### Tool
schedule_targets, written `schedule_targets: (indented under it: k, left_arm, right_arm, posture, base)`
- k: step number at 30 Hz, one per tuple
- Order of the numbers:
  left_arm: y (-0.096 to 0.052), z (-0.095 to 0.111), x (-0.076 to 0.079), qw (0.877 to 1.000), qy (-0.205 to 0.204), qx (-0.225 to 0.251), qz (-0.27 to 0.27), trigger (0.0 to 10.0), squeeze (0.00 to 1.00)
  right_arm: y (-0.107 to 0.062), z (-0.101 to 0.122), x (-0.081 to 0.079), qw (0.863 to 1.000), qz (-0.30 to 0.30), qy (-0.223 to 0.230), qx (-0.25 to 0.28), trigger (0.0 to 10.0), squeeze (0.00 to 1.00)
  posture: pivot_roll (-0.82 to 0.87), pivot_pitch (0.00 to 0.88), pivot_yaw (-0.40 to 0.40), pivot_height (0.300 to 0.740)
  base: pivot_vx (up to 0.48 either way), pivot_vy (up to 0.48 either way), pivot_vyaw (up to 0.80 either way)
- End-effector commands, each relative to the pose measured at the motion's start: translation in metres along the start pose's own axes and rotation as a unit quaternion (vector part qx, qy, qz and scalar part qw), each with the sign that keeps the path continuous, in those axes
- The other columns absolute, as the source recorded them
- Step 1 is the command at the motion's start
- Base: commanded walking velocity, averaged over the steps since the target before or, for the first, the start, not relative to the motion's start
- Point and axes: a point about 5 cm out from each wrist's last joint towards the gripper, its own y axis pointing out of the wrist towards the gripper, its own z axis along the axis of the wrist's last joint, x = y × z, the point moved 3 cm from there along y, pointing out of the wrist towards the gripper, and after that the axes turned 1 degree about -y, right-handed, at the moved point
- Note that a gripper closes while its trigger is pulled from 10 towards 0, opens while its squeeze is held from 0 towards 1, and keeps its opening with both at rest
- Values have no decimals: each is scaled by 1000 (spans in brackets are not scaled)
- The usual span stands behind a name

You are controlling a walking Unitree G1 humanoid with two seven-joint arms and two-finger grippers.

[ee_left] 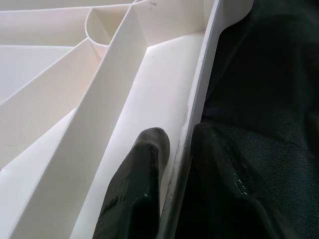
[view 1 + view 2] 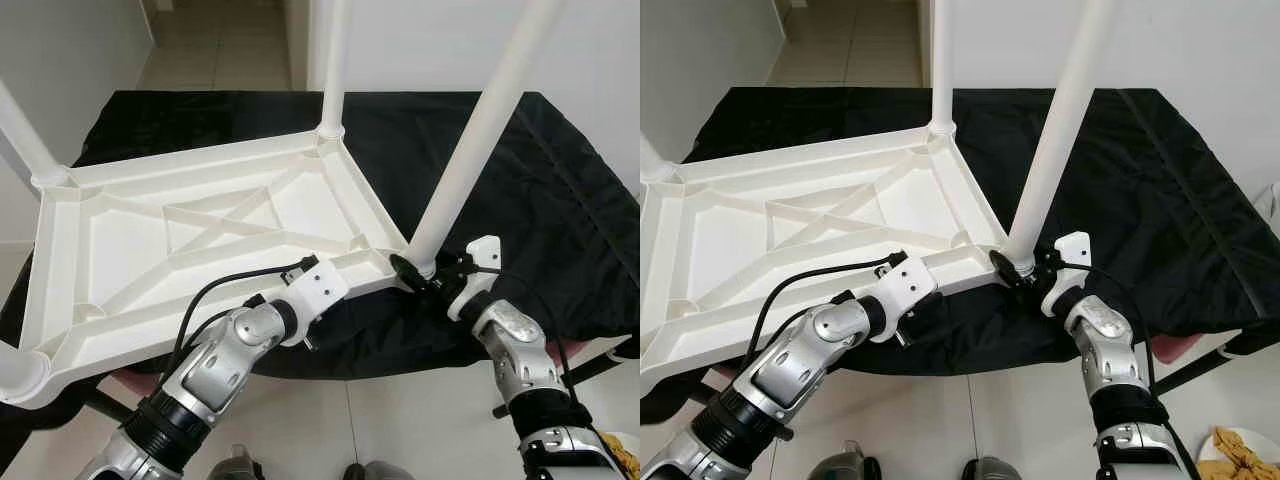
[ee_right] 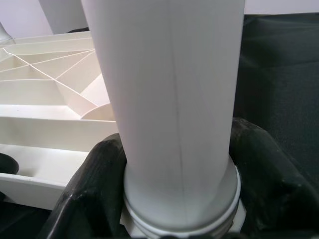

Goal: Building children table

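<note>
A white plastic tabletop [image 2: 200, 240] lies upside down on a black cloth, ribs facing up. White legs stand up from its corners: a far leg [image 2: 333, 70], a left leg [image 2: 25, 135] and the near right leg [image 2: 470, 150]. My left gripper [image 1: 182, 137] is shut on the tabletop's near rim [image 1: 199, 89], one finger inside the rim and one outside. My right gripper [image 2: 415, 272] is shut around the base of the near right leg [image 3: 174, 89], just above its socket, with black fingers [image 3: 94, 179] on both sides.
The black cloth [image 2: 540, 200] covers the support surface and hangs over its front edge. Pale tiled floor [image 2: 400, 420] lies below me, and a white wall stands behind. A yellow object [image 2: 1240, 450] lies on the floor at the right.
</note>
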Motion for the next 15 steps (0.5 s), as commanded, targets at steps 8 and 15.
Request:
schedule_targets:
  k: [8, 15]
  left_arm:
    - [0, -5, -1, 1000, 14, -20, -2, 10000, 0]
    - [1, -2, 0, 1000, 15, -17, -2, 10000, 0]
  right_arm:
    - [3, -10, -13, 999, 36, 23, -9, 0, 0]
    - [11, -12, -13, 999, -31, 36, -10, 0, 0]
  posture:
    - [68, 58, 2, 740]
    - [69, 57, -7, 740]
  base:
    - [0, 0, 0]
    - [0, 0, 0]
